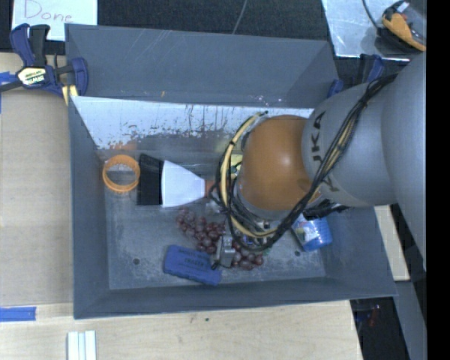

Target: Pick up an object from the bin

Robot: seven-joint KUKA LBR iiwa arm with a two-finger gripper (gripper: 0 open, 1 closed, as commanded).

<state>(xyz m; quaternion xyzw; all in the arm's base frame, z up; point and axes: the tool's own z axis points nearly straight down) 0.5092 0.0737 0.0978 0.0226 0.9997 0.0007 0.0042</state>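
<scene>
Camera view: the pincer point(226, 252) sits low at the front middle of the bin point(90, 223), over a dark red grape bunch point(199, 229), beside a blue block point(189, 264); its opening cannot be told.

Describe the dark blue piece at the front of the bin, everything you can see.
The dark blue piece is an elongated flat slab with rounded corners, matte like plastic or foam. It lies flat on the bin floor near the front wall, its right end lower in the view. That end lies next to the dark red grape cluster and the tool; whether either touches it cannot be told.
</scene>
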